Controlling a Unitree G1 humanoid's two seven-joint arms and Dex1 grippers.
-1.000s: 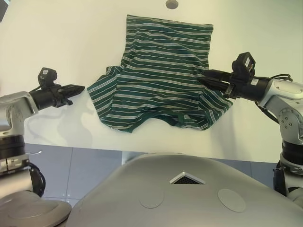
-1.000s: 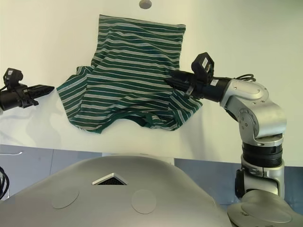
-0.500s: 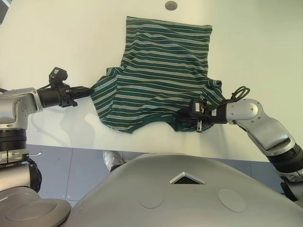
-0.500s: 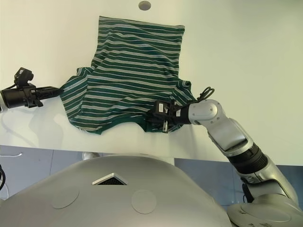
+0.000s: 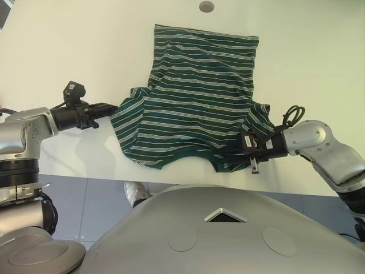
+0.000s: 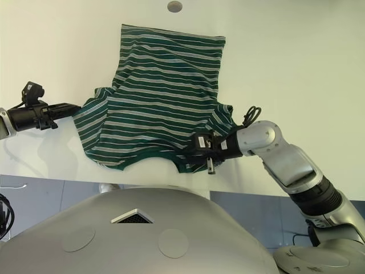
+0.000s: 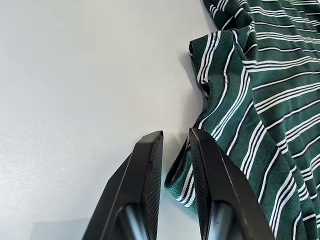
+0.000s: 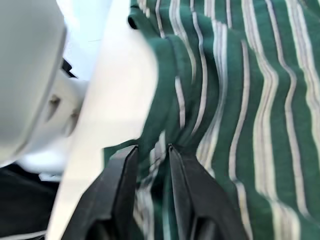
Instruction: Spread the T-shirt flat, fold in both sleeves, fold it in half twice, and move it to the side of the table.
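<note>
White table (image 5: pixel 63 40) is carrying the green striped T-shirt (image 5: pixel 199 85), lying rumpled mid-table, hem far, collar toward the near edge | we are holding the left gripper (image 7: pixel 176 136) narrowly parted, tips touching the left sleeve (image 5: pixel 128 111) | our right gripper (image 8: pixel 152 148) is pinching bunched fabric near the collar | a small grey disc (image 5: pixel 206 6) is sitting just beyond the hem, apart from it

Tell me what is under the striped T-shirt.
The T-shirt lies on the white table, which shows around it. Anything else beneath the cloth is covered and cannot be seen.
</note>
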